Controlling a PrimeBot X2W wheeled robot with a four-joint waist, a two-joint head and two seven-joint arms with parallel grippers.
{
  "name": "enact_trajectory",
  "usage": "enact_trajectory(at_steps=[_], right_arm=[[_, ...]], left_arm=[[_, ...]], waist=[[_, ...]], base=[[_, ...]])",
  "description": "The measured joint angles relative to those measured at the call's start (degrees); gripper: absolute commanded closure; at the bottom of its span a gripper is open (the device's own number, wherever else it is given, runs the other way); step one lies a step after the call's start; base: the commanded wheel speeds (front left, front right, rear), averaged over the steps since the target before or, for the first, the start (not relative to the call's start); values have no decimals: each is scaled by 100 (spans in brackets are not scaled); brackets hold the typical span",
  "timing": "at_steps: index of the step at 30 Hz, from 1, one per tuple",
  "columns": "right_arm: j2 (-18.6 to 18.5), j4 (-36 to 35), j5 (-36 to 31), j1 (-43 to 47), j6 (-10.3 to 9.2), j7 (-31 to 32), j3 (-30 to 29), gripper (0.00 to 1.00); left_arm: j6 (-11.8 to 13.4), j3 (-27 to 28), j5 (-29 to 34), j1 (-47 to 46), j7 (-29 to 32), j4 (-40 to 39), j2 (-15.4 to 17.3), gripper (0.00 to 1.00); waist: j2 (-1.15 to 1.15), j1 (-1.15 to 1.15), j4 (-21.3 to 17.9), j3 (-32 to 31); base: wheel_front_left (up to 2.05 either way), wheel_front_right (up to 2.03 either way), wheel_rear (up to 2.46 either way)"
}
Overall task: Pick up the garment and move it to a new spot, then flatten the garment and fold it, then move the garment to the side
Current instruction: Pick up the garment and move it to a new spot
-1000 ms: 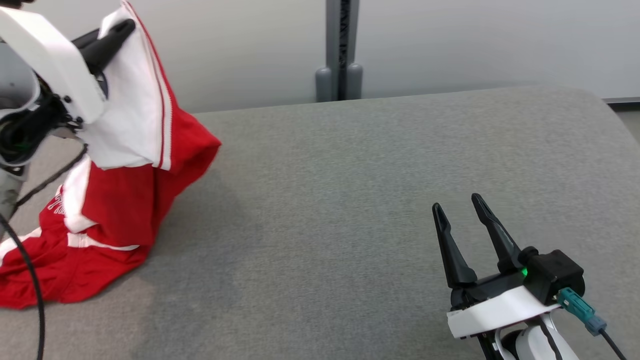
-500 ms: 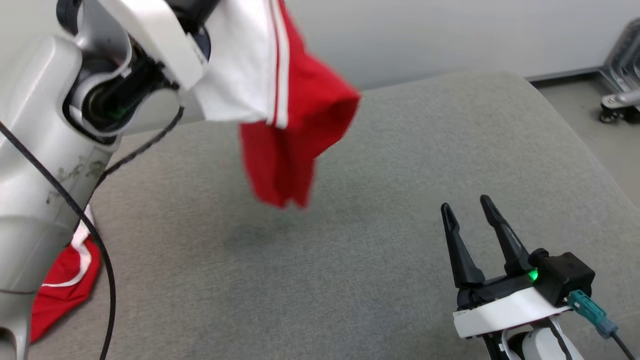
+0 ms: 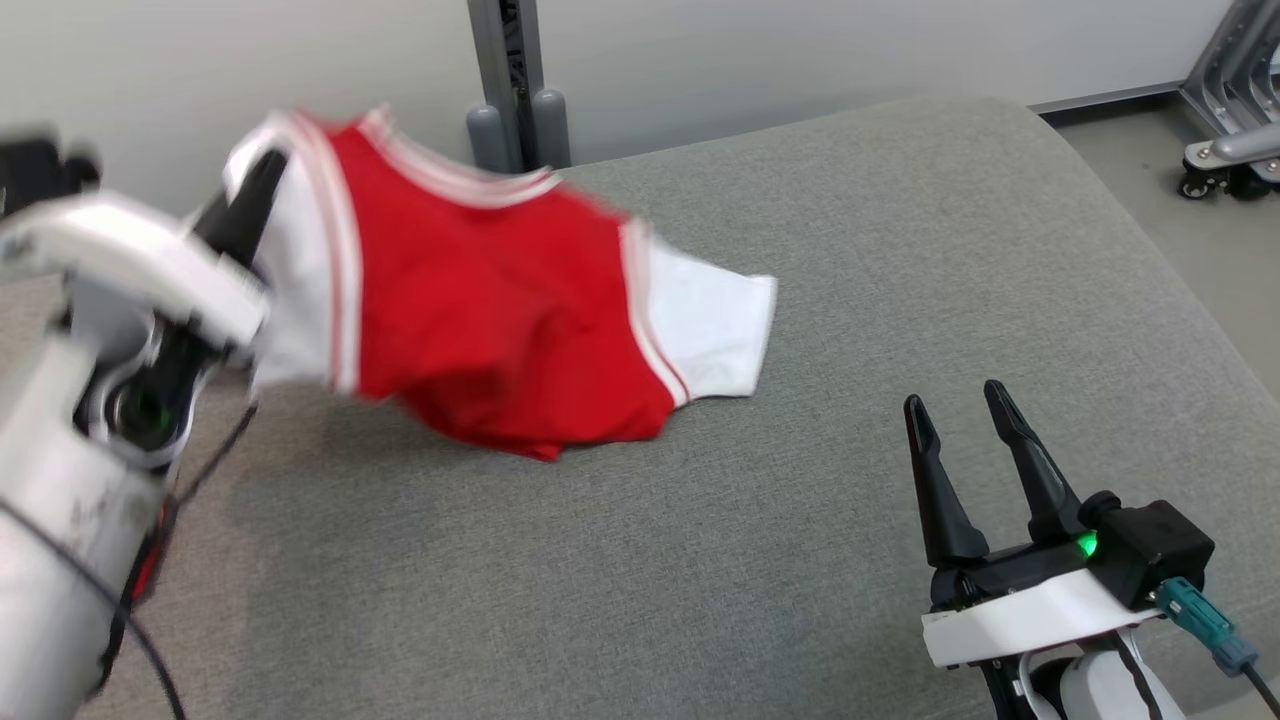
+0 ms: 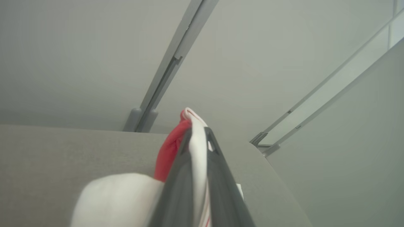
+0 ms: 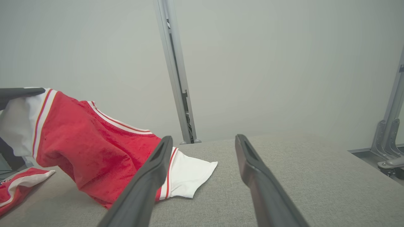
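Observation:
The garment (image 3: pixel 490 310) is a red jersey with white sleeves and striped trim. My left gripper (image 3: pixel 262 170) is shut on its white edge at the upper left and holds it above the table. From there the cloth stretches to the right, and a white sleeve (image 3: pixel 715 330) rests on the table. In the left wrist view the white trim is pinched between the left gripper (image 4: pixel 199 132) fingers. More red cloth (image 5: pixel 19 186) lies on the table at the far left. My right gripper (image 3: pixel 955 397) stands open and empty at the lower right, apart from the garment (image 5: pixel 94 145).
The grey padded table (image 3: pixel 800 560) rounds off at its right edge. A grey post (image 3: pixel 510 80) stands behind it against the pale wall. A wheeled metal frame (image 3: pixel 1230 150) sits on the floor at the far right.
The head camera has turned. My left gripper has swung the garment rightward and down, so the cloth now spreads sideways with a sleeve on the table. The right gripper has moved a little sideways.

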Motion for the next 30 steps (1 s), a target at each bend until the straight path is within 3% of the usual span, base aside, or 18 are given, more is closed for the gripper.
enact_trajectory(at_steps=[8, 14, 15, 16, 17, 25, 30], right_arm=[[3, 64, -68, -76, 0, 0, 51, 0], [2, 102, -132, -75, 1, 0, 57, 0], [1, 107, -138, -75, 0, 0, 63, 0], [2, 113, -141, -75, 0, 0, 66, 0], [3, 118, -151, -75, 1, 0, 75, 0], [3, 174, -183, -78, 0, 0, 109, 0], [2, 181, -190, -60, 0, 0, 51, 0]], left_arm=[[-35, 337, -298, 1190, -1039, 1574, -40, 100], [-70, 307, -399, 1398, -1422, 1769, -277, 100], [-76, 290, -408, 1398, -1464, 1695, -299, 78], [-76, 263, -405, 1398, -1515, 1617, -315, 25], [-76, 241, -405, 1400, -1563, 1556, -328, 0], [-76, 7, -113, 1400, -1916, 1406, -231, 0], [-76, -10, 257, 1430, -2023, 1156, 52, 0]], waist=[[0, 0, 146, 10], [0, 0, 310, 45], [0, 0, 337, 50], [0, 0, 365, 55], [0, 0, 392, 57], [0, 0, 529, -13], [0, 0, 588, -72]], base=[[0, 0, 0], [0, 0, 0], [0, 0, 0], [0, 0, 0], [0, 0, 0], [0, 0, 0], [0, 0, 0]])
